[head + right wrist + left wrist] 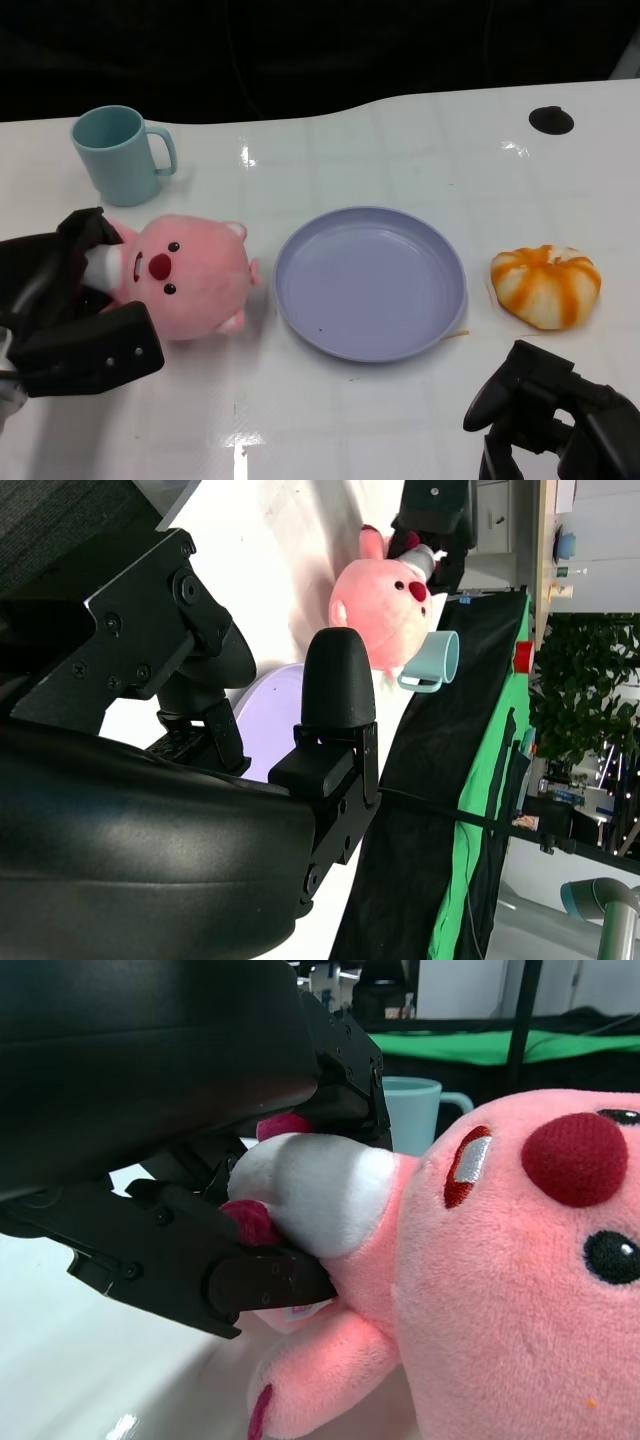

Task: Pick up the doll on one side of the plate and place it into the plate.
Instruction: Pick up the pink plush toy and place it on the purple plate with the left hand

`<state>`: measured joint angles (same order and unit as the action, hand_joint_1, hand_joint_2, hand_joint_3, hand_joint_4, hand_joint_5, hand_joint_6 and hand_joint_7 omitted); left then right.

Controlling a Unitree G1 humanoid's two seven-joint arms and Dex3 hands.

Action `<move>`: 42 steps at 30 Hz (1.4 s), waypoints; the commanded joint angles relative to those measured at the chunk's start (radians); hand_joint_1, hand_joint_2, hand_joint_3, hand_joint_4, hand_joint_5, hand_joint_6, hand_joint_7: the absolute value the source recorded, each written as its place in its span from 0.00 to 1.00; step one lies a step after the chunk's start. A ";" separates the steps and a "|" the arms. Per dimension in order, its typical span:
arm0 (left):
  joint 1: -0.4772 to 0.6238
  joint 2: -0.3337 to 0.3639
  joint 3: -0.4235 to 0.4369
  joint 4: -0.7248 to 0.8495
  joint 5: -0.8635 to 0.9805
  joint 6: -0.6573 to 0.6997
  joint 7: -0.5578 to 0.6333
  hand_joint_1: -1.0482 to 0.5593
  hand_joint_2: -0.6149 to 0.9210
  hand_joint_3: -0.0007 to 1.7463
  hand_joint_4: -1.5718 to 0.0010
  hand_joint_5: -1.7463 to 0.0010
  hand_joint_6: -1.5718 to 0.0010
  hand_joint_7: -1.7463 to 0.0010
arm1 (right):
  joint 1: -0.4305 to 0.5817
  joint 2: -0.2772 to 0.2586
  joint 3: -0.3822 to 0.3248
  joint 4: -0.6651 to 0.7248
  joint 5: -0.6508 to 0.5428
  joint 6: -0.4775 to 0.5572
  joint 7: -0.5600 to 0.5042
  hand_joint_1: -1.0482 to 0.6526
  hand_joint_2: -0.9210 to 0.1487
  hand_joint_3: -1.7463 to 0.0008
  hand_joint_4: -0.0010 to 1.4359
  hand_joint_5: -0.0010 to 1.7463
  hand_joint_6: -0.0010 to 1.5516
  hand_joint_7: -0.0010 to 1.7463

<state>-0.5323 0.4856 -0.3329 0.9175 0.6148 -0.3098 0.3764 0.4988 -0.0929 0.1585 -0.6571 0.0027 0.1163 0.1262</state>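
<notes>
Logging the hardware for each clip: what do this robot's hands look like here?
Both are matt black. The left robot hand is built of blocky, flat-sided finger segments with small screw heads showing. The right robot hand looks the same, angular black links; its wrist view shows a rounded glossy black shell and a finger with a smooth domed tip. No cables or markings are plainly visible.

We saw a glossy white table (420,150) catching ceiling glare, black cloth (420,810) and green cloth (490,810) hung beyond its far edge, a leafy plant (585,670) standing behind, shelves (560,540) nearby.
</notes>
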 commanded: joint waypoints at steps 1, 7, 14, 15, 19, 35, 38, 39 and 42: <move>0.024 0.048 0.032 -0.100 -0.012 0.032 -0.037 0.58 0.75 0.55 0.42 0.00 0.56 0.00 | -0.005 -0.003 0.002 -0.002 0.001 -0.005 -0.002 0.68 0.43 0.22 0.50 1.00 0.38 0.90; 0.072 0.057 0.079 -0.304 -0.021 0.109 -0.122 0.56 0.72 0.59 0.42 0.00 0.55 0.00 | -0.008 -0.004 0.001 0.000 0.003 -0.003 -0.001 0.68 0.44 0.22 0.50 1.00 0.38 0.90; 0.088 0.036 0.104 -0.509 -0.015 0.191 -0.221 0.56 0.75 0.53 0.44 0.00 0.57 0.00 | -0.009 -0.003 0.001 0.002 0.012 -0.003 0.003 0.68 0.44 0.22 0.50 1.00 0.37 0.90; 0.090 0.034 0.105 -0.522 -0.015 0.198 -0.229 0.56 0.75 0.53 0.44 0.00 0.57 0.00 | -0.009 -0.003 0.002 0.002 0.012 -0.003 0.002 0.68 0.44 0.22 0.50 1.00 0.37 0.90; 0.060 -0.017 0.086 -0.575 -0.025 0.227 -0.295 0.55 0.77 0.50 0.45 0.00 0.58 0.00 | -0.011 -0.004 0.002 0.008 0.010 -0.011 0.003 0.68 0.44 0.22 0.50 1.00 0.37 0.90; -0.062 -0.220 -0.009 -0.544 0.002 0.343 -0.408 0.58 0.70 0.58 0.42 0.00 0.55 0.00 | -0.003 -0.004 0.013 0.002 0.012 -0.011 0.004 0.68 0.45 0.21 0.50 1.00 0.37 0.90; -0.080 -0.242 -0.028 -0.514 0.010 0.340 -0.405 0.57 0.71 0.59 0.42 0.00 0.54 0.00 | 0.002 -0.004 0.018 -0.004 0.009 -0.005 0.001 0.68 0.45 0.21 0.50 1.00 0.37 0.90; -0.088 -0.250 -0.036 -0.503 0.015 0.342 -0.405 0.57 0.71 0.59 0.42 0.00 0.54 0.00 | 0.003 -0.003 0.019 -0.008 0.008 -0.002 0.000 0.68 0.45 0.21 0.50 1.00 0.38 0.90; -0.109 -0.276 -0.053 -0.464 0.014 0.338 -0.396 0.56 0.72 0.58 0.42 0.00 0.55 0.00 | 0.006 -0.004 0.023 -0.012 0.010 0.001 0.001 0.68 0.45 0.21 0.50 1.00 0.38 0.90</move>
<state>-0.6155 0.2139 -0.3814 0.4385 0.6242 0.0276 -0.0230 0.4996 -0.0923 0.1858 -0.6551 0.0062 0.1134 0.1267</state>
